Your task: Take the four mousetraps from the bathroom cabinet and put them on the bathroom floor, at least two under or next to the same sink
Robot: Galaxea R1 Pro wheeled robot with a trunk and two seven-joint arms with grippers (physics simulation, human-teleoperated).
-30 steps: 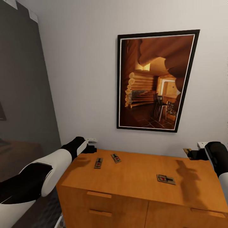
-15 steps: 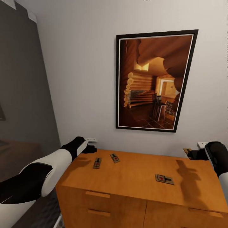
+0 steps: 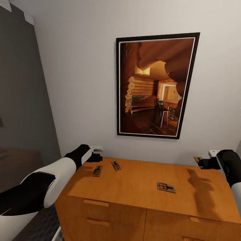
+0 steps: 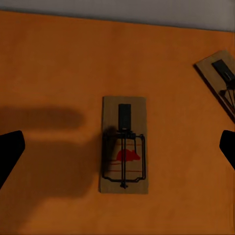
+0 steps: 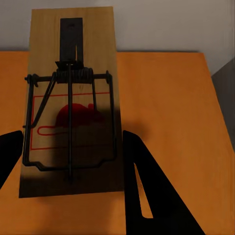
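We're facing the cabinet (image 3: 140, 187), its flat orange-brown top serving as our counter, and three mousetraps lie on it in the head view. The left pair sit near the back left corner: one (image 3: 97, 171) with its long axis running roughly toward twelve o'clock, its neighbour (image 3: 116, 165) just beside it at about two o'clock, tilted toward eleven. The third trap (image 3: 166, 187) lies well apart toward the right, long axis running across, from nine to three o'clock. In the left wrist view the nearer trap (image 4: 123, 144) lies flat on the wood, wire bar and red spot at one end, dark tab at the other, and it sits between the two dark fingertips (image 4: 10, 154) of our left hand (image 3: 97, 157), which are spread wide and touching nothing; the hand hovers just behind that trap in the head view. Over at the right rear corner, our right hand (image 3: 201, 163) carries a fourth trap (image 5: 71, 100); in the right wrist view its long axis runs along the fingers, its board raised off the counter, one dark finger (image 5: 147, 196) against its edge, pinching it. Behind the cabinet stands a pale wall with a black-framed picture (image 3: 155, 85) of a log interior, and a dark grey panel (image 3: 20, 100) to the left.
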